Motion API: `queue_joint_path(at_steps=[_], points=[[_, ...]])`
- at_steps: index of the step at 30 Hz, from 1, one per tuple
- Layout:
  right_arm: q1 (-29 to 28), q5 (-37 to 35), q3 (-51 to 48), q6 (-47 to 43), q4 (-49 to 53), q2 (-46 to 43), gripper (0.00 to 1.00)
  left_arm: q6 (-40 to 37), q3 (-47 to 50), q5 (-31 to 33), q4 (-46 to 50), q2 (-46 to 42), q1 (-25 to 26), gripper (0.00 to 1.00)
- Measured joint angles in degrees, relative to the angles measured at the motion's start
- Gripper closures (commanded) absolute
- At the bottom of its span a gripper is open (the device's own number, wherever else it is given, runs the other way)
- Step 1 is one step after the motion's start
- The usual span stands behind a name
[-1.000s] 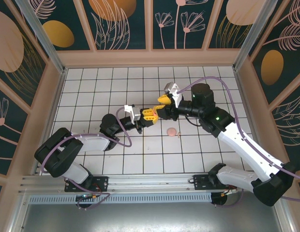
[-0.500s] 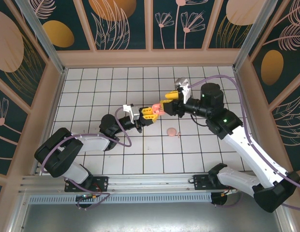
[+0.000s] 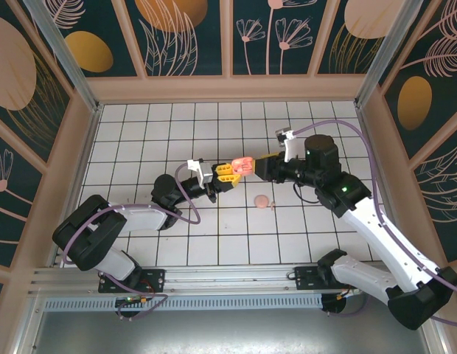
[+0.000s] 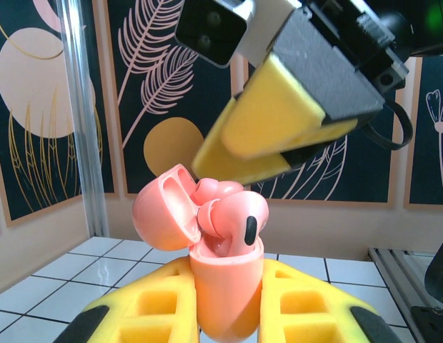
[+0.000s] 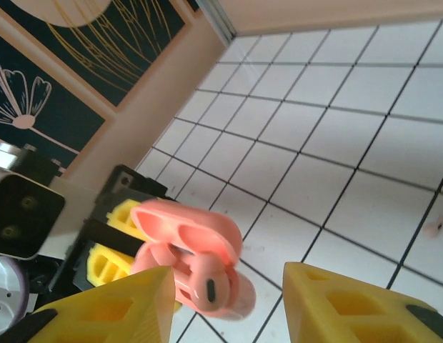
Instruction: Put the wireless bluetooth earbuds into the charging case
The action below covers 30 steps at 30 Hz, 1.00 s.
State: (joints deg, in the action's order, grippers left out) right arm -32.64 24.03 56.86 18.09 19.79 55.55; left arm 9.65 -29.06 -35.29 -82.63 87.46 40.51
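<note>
- Two arms meet over the middle of the white tiled tabletop [image 3: 140, 133]; the left hand [image 3: 230, 169] is clamped tight on the pink charging case [image 3: 242, 164] and holds it up off the tiles
- left wrist view: the case body stands upright, squeezed between the left hand's yellow fingers [image 4: 146, 307]; its lid [image 4: 161, 211] is flipped open to the left
- one pink earbud [image 4: 232, 218] sits in the mouth of the case, poking up above the rim, with a dark oval spot facing the camera; there's another rounded pink lump right behind it, can't tell if that's a second bud
- right hand [image 3: 267, 158] is just beside the case in the top view; from the left wrist its yellow fingers hang right over the open case, close to the bud; touching or not, can't tell
- right wrist view: its two fingers stand apart with nothing gripped, so part open and empty; the case shows in the gap between them, over by the left one
- a pale pink round disc [image 3: 263, 200] lies on the tabletop nearer the arm bases, apart from both hands
</note>
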Motion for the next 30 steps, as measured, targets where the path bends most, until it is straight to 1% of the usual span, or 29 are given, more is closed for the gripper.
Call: queue_joint_path(at_steps=[7, 15, 22, 30], points=[[0.0, 0.7, -0.4, 2.5, 0.0, 0.2, 0.57, 0.0, 0.0, 0.0, 0.0, 0.0, 0.0, 0.85], [-1.2, 1.3, -0.4, 2.9, -0.3, 3.2, 0.58, 0.0, 0.0, 0.0, 0.2, 0.0, 0.0, 0.85], [-2.1, 0.9, -0.2, 2.2, -0.2, 3.5, 0.66, 0.0, 0.0, 0.1, 0.6, 0.0, 0.0, 0.85], [-2.6, -0.7, 0.5, 1.0, 0.3, 3.5, 0.72, -0.1, 0.0, 0.2, 0.8, 0.0, 0.0, 0.85]])
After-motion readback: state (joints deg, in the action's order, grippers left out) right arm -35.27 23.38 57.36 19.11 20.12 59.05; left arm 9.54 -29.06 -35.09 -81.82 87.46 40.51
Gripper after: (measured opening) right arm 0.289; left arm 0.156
